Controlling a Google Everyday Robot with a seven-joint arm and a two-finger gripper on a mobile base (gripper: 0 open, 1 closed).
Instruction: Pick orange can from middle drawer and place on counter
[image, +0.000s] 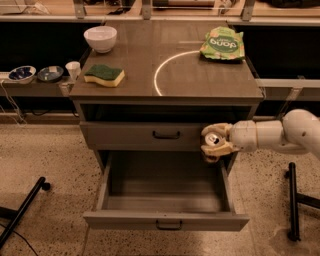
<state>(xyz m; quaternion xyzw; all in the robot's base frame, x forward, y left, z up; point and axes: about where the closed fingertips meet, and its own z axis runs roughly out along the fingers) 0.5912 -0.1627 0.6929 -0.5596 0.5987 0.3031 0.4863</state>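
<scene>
Hand: my gripper (214, 146) hangs at about 3 o'clock in the camera view. It is above the right wall of the open middle drawer (165, 220) and in front of the right end of the upper drawer front (145, 136). My arm reaches in from 3 o'clock.
Grip: my fingers are pinched onto the orange can (215, 139), one above it and one below.
Can, place: it is in my grasp, out of the drawer and in the air, below the level of the counter (185, 80).
Can, look: its shiny silver top with pull tab faces the camera. My fingers hide nearly all of the body.
Can, axis: roughly upright, with the top seen from above.
Deciding relation: the counter lies at 11 to 12 o'clock from my hand, and its front lip is higher up and behind the can.
Next move, as I judge it: rise clear of that lip before swinging inward.
Landing spot: the bare stretch by the white arc line (159, 75), between the sponge (104, 75) at 9 o'clock and the green bag (223, 44) at 1 o'clock.
</scene>
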